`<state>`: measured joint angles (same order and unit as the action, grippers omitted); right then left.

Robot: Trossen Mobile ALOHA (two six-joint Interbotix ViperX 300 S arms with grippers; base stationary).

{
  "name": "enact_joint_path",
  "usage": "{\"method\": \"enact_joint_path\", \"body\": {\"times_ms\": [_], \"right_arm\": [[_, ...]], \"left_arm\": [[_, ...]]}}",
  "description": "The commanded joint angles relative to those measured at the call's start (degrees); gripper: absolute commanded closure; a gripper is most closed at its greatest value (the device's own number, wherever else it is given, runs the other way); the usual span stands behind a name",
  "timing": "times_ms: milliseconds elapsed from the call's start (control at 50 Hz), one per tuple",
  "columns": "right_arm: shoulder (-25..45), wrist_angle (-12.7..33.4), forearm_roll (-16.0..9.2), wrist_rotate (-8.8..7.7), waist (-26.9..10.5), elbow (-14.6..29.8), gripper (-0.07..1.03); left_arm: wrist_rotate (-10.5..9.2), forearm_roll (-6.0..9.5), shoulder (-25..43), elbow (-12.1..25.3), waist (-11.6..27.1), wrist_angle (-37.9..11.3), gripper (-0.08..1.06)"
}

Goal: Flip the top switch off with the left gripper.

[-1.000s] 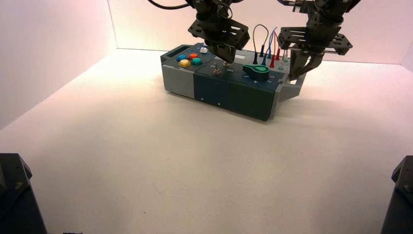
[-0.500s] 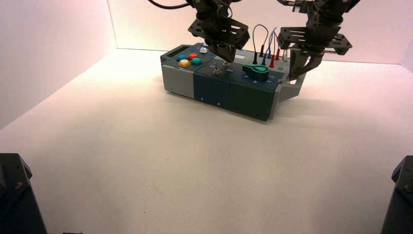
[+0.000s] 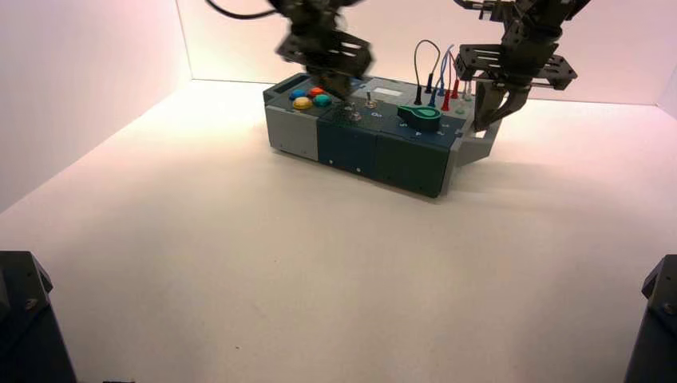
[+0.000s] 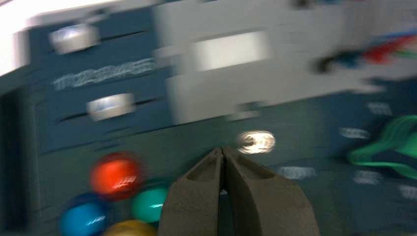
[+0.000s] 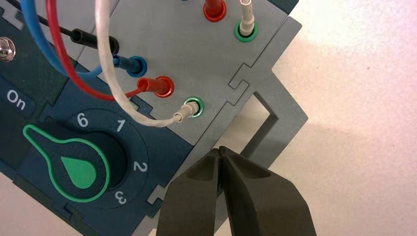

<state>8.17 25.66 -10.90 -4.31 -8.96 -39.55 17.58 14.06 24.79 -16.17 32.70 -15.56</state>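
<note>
**Left hand above the button end of the box, fingertips pressed together**

Left hand (image 3: 335,80) hangs over the left part of the box (image 3: 351,148), above the cluster of round push buttons; in the high view it is blurred. Its wrist view shows both fingertips (image 4: 206,172) meeting, with nothing between them. Top switch (image 3: 370,101) stands on the dark panel just right of the hand, apart from it; in the left wrist view it shows as a bright metal spot (image 4: 255,141) just beside the fingertips, lever position not readable. A second toggle switch (image 3: 354,116) sits nearer the box's front edge.

Orange button (image 4: 116,176), teal button (image 4: 149,204) and blue button (image 4: 82,219) lie near the fingertips.

Right hand (image 3: 488,120) hovers at the right end of the box by the grey handle (image 5: 275,118), fingers (image 5: 196,196) closed on nothing. Green rotary knob (image 5: 69,164) and plugged wires (image 5: 105,59) are near it.
</note>
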Motion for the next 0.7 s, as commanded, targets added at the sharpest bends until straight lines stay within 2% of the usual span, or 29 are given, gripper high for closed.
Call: {"method": "enact_joint_path", "body": {"times_ms": [20, 380, 700], "right_arm": [[0.0, 0.26, 0.26, -0.18, 0.18, -0.09, 0.99], [-0.53, -0.18, 0.26, -0.18, 0.18, -0.35, 0.98], [-0.44, -0.18, 0.26, -0.18, 0.18, -0.26, 0.99]], "left_arm": [[-0.09, -0.18, -2.81, 0.53, -0.26, 0.62, 1.0], [-0.09, -0.09, -3.6, 0.53, -0.18, 0.44, 1.0], [-0.09, -0.09, -7.29, -0.7, 2.29, -0.26, 1.0]]}}
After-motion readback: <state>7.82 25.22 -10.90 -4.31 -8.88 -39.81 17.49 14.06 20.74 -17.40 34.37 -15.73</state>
